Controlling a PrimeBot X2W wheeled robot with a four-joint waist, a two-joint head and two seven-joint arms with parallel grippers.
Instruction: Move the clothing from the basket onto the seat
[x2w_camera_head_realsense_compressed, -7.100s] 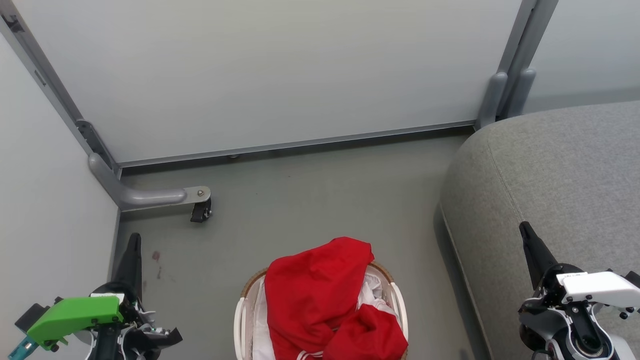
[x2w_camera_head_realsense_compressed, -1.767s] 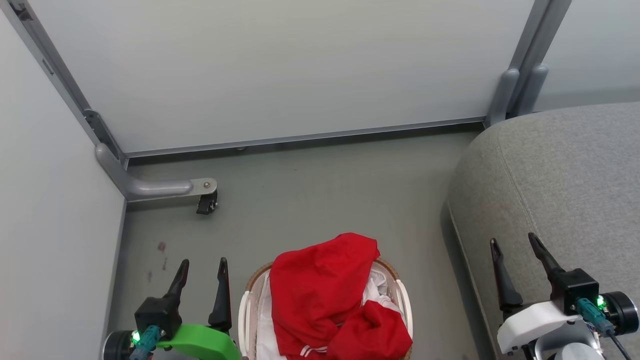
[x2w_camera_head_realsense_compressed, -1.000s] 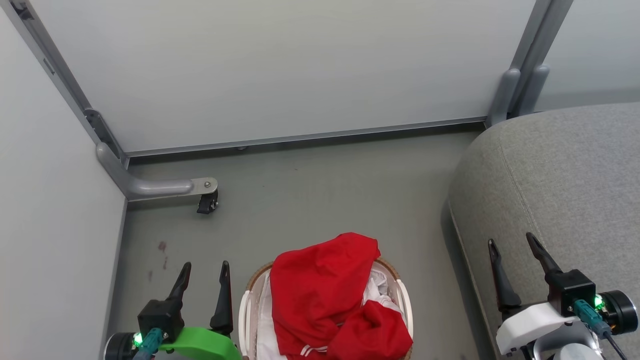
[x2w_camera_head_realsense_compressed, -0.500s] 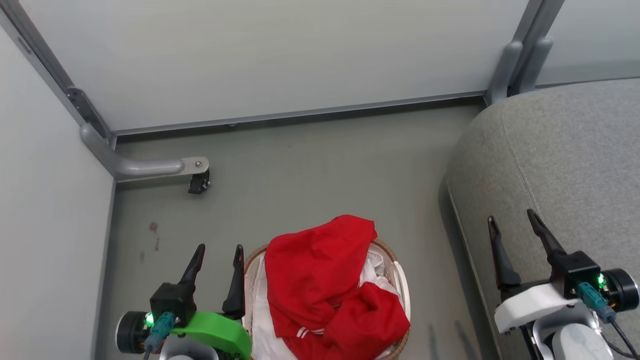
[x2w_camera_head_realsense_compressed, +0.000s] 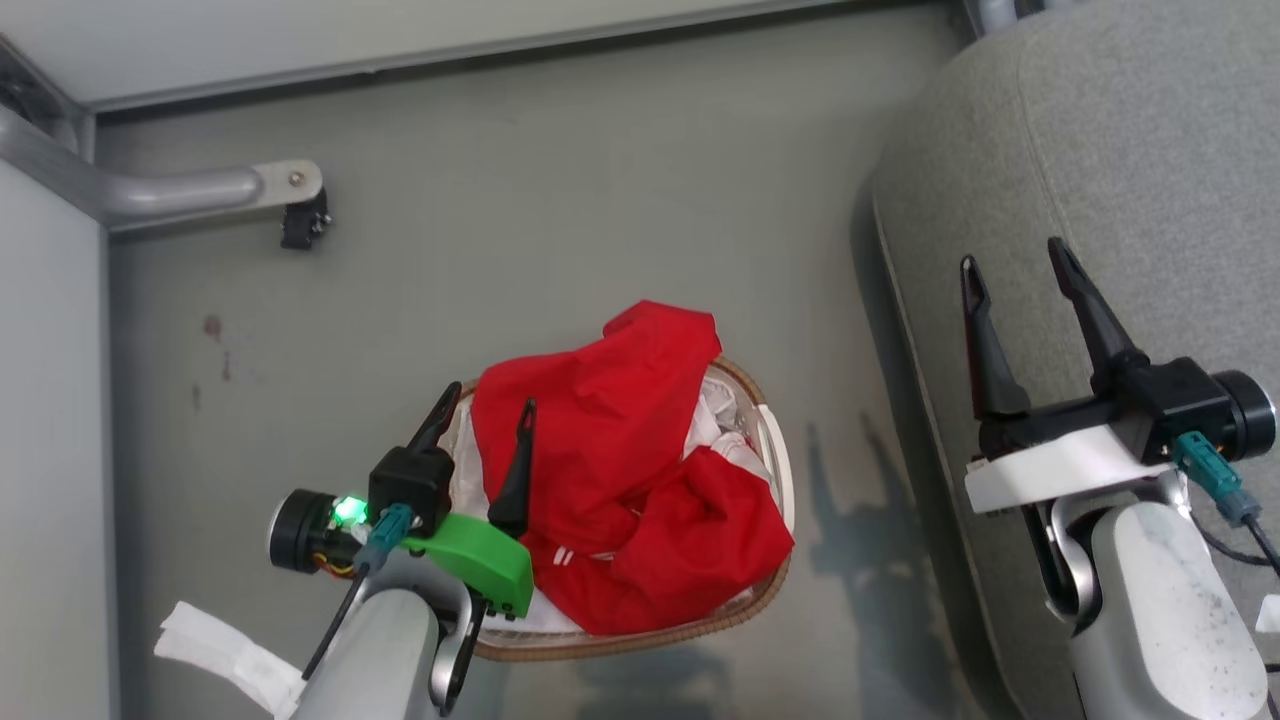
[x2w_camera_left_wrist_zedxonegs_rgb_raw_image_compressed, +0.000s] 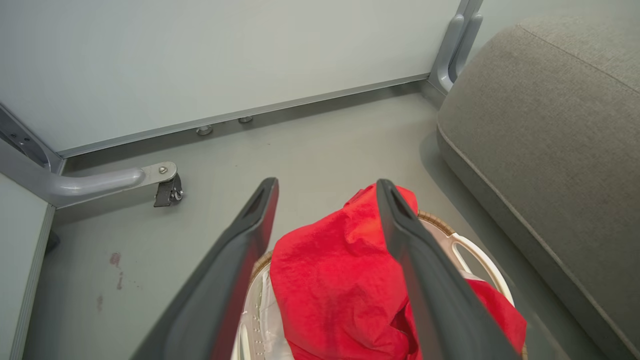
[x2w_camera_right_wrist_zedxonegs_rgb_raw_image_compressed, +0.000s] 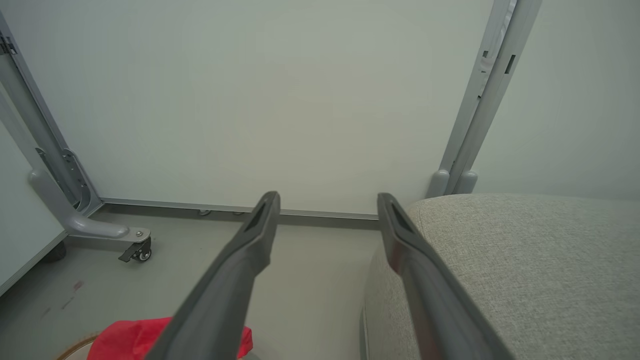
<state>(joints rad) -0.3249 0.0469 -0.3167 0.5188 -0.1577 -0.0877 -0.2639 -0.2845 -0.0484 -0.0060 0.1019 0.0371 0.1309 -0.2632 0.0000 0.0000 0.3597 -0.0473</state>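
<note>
Two dark fingers of our left gripper (x2w_camera_head_realsense_compressed: 489, 398) stand spread and empty over the near-left part of the basket (x2w_camera_head_realsense_compressed: 776, 470), one above its brown rim, the other above the clothing (x2w_camera_head_realsense_compressed: 620, 440). That red heap lies just ahead of and below the fingertips, filling the basket, its long axis slanting from far left to near right across the line of the fingers, one fold draped over the far rim. We judge the left gripper far the nearer for the pick; contact with cloth we cannot tell. Our right gripper (x2w_camera_head_realsense_compressed: 1011, 253), likewise spread and empty, hovers over the edge of the seat (x2w_camera_head_realsense_compressed: 1150, 150), right of the basket.
</note>
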